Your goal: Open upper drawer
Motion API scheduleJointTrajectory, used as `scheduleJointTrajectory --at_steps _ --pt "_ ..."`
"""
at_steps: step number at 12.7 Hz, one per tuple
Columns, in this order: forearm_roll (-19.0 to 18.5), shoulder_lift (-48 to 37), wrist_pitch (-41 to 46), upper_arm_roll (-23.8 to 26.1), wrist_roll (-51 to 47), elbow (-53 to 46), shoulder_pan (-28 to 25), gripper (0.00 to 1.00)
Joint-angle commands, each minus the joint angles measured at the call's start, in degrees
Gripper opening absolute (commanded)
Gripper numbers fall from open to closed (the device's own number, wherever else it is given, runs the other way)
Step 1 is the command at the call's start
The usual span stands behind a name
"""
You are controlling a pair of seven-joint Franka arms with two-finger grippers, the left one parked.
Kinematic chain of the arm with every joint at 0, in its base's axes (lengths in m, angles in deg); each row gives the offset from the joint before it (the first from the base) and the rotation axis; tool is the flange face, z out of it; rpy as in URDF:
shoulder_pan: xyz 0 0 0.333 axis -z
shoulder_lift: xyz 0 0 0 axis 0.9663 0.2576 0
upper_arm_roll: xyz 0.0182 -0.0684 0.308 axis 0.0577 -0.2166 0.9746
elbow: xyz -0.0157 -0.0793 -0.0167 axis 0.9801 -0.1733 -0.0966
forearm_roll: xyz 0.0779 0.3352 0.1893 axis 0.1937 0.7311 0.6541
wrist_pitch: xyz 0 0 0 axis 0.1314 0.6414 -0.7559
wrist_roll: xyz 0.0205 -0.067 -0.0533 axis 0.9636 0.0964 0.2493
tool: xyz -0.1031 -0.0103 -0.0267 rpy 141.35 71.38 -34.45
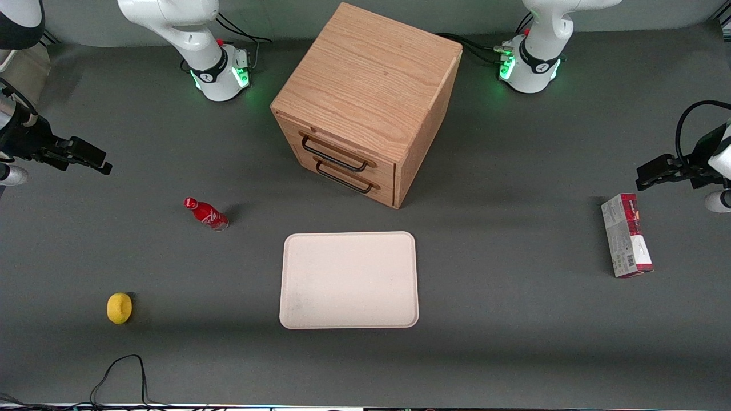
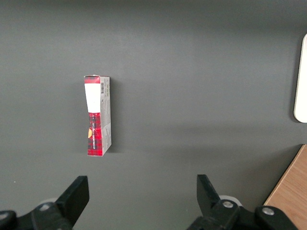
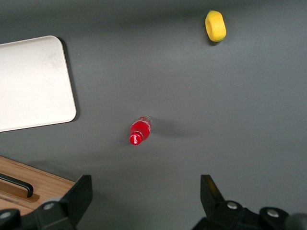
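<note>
The wooden cabinet [image 1: 371, 80] stands mid-table, farther from the front camera than the tray. Its upper drawer [image 1: 342, 149] is closed, flush with the cabinet face, and its thin black wire handle [image 1: 334, 155] is free. The matching lower drawer [image 1: 349, 184] under it is closed too. My gripper [image 1: 98, 161] hangs at the working arm's end of the table, well away from the cabinet and touching nothing. It is open [image 3: 146, 184] with only bare table between its fingers. A corner of the cabinet [image 3: 33, 189] and one black handle [image 3: 18, 184] show in the right wrist view.
A white tray [image 1: 348, 279] lies in front of the cabinet. A red bottle [image 1: 207, 214] stands between my gripper and the cabinet; a yellow round object [image 1: 119, 307] sits nearer the front camera. A red-and-white box [image 1: 626, 242] lies toward the parked arm's end. A black cable [image 1: 123, 371] loops at the front edge.
</note>
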Motion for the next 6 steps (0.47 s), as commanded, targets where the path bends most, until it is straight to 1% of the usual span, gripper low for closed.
scheduleJointTrajectory --at_steps 1,4,6 --pt "-1.1 0.2 1.3 0.0 1.1 -1.4 -0.3 1.0" --pt "-0.3 2.6 1.3 0.8 1.6 -3.6 -0.6 1.0" --pt "1.7 2.8 1.4 8.4 1.8 -3.8 -0.6 1.0"
